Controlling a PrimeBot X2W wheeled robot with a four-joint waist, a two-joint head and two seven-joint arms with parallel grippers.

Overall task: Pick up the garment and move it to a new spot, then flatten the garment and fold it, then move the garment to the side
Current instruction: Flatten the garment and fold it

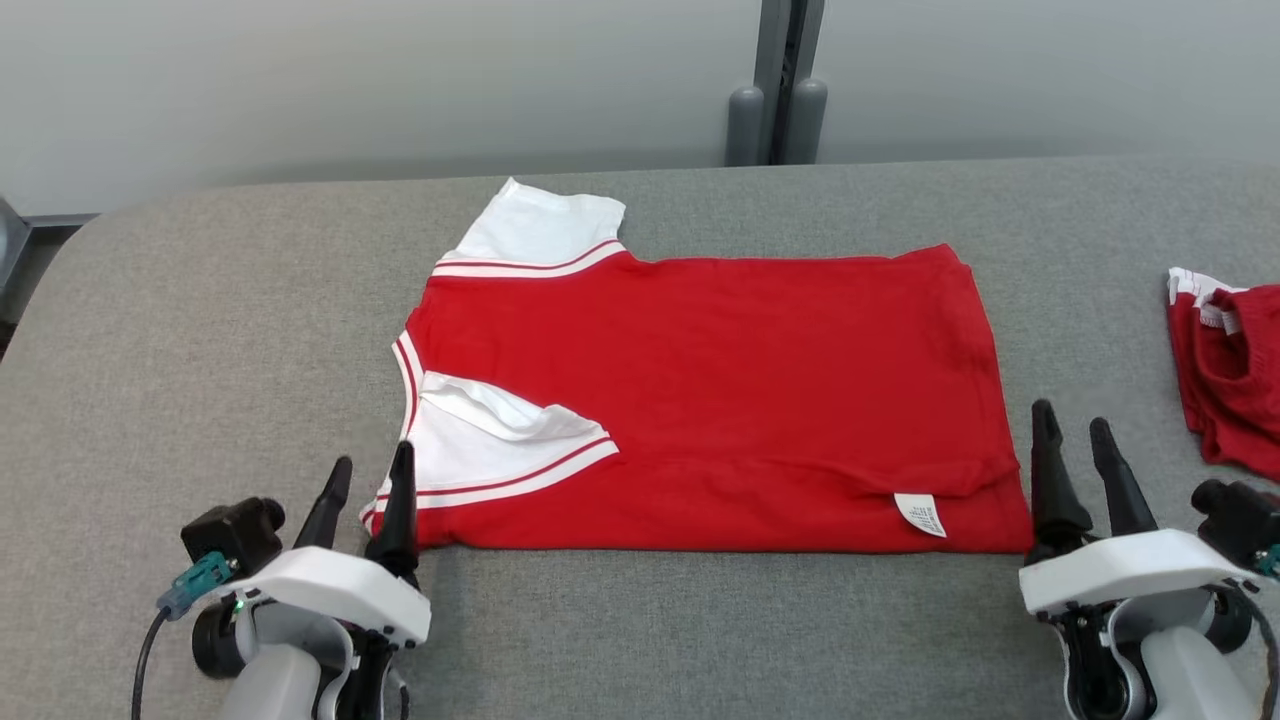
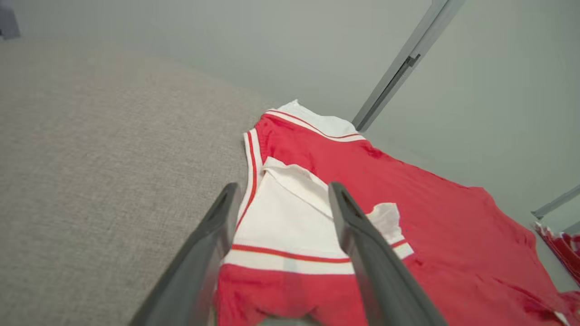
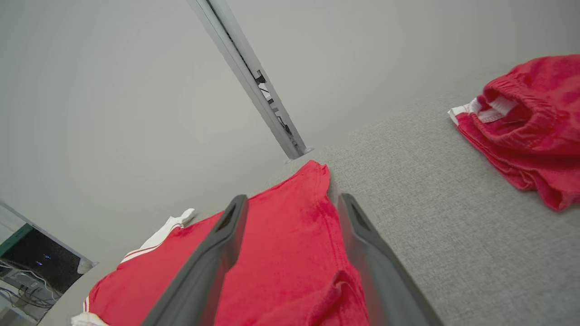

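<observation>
Red shirt (image 1: 720, 400) lying flat mid-table (image 1: 200, 330), partly folded.
Collar end to the left, hem to the right. Near side folded over the body. Far sleeve (image 1: 540, 235) white with red stripes, sticking out; near sleeve (image 1: 480, 440) same, lying on the body. White tag (image 1: 920, 513) near the near-right corner.

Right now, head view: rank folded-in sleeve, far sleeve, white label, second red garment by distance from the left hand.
1. folded-in sleeve, beside the left hand
2. far sleeve, back left
3. white label, front right
4. second red garment, far right
</observation>
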